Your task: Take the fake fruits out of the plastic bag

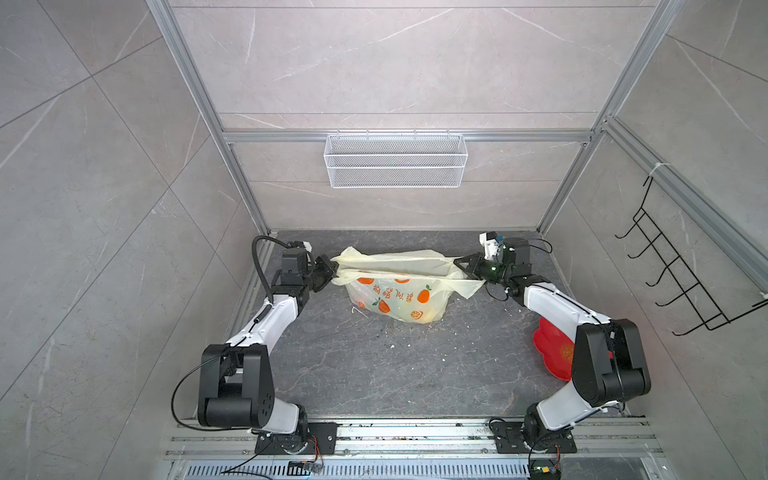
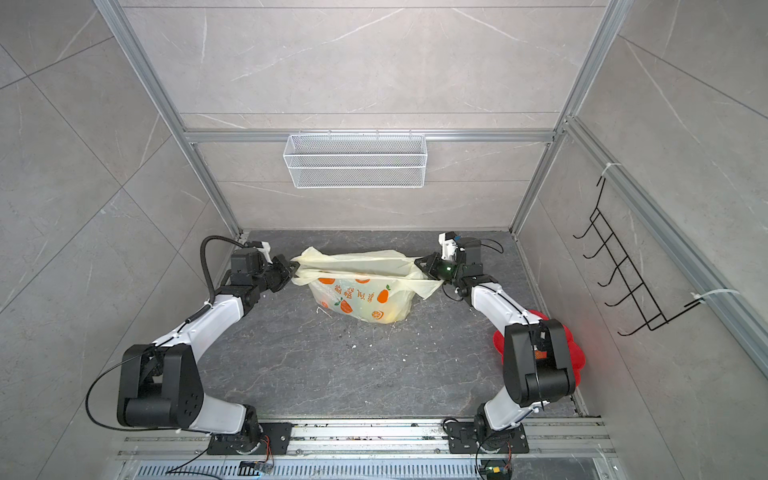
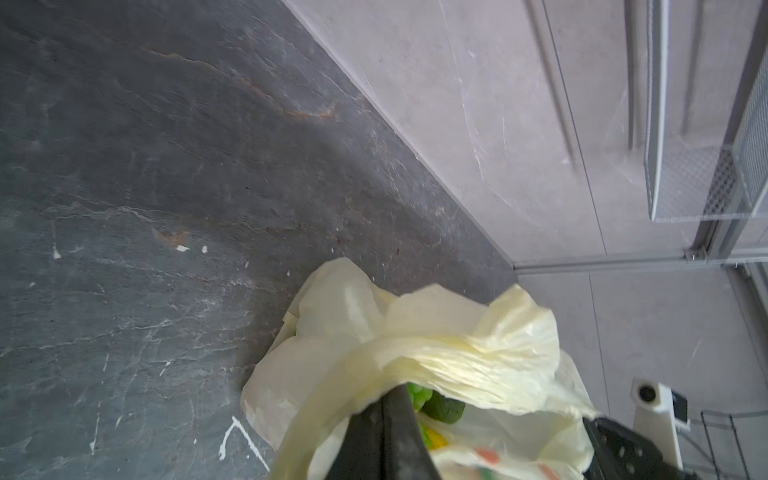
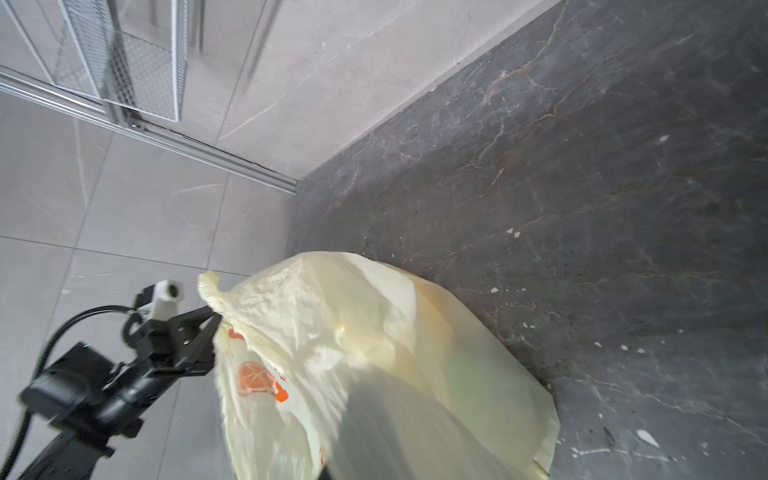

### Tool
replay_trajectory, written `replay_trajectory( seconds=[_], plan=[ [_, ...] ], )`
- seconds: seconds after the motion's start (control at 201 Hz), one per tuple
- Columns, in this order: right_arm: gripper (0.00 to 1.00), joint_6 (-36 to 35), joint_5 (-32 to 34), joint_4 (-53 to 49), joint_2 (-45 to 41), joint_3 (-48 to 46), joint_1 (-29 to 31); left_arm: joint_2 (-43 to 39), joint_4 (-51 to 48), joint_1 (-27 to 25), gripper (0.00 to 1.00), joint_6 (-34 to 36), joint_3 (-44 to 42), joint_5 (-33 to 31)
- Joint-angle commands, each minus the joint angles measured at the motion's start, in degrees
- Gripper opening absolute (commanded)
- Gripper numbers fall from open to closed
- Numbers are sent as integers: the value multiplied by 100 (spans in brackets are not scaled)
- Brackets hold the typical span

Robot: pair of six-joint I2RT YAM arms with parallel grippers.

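Plastic bag: the pale-yellow plastic bag [image 1: 395,291] [image 2: 361,291] with orange prints is at the far middle of the dark table [image 1: 374,374]. Its top edge is pulled into a taut band between the two arms and its body sags below.
Fake fruits: inside the bag. The left wrist view looks through the mouth at the fake fruits [image 3: 419,395], showing a light green lump, a darker green one and a bit of yellow.
Left gripper: the left gripper [image 1: 332,270] [image 3: 386,436] has its jaws pressed together on the bag's left end.
Right gripper: the right gripper [image 1: 457,264] [image 2: 417,264] is clamped on the bag's right end.
Hard to see: bag film blurs and covers the right gripper's fingertips in its own wrist view. Most fruits are only dim shapes through the film. The right arm [image 1: 602,357] covers part of a red plate [image 1: 548,353].
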Motion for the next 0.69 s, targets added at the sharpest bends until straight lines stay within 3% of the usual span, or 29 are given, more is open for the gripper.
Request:
replay_trajectory(
  seconds=[0.0,0.159,0.423,0.533,0.687],
  plan=[
    [0,335,-231,668,-170,-160,-354,335,78,512,0,-442,-23,-337],
    [0,-148,112,222,-134,151,270,565,-117,167,0,47,293,-119],
    [0,-561,1116,-600,414,1041,1370,316,-727,-1305,0,905,946,-890],
    [0,-556,1087,-708,602,1263,1609,276,-975,-1793,0,1151,1194,-1305],
    [0,-695,1038,-1014,126,1274,1639,442,-1723,-1708,0,1105,1384,-2154]
  ],
)
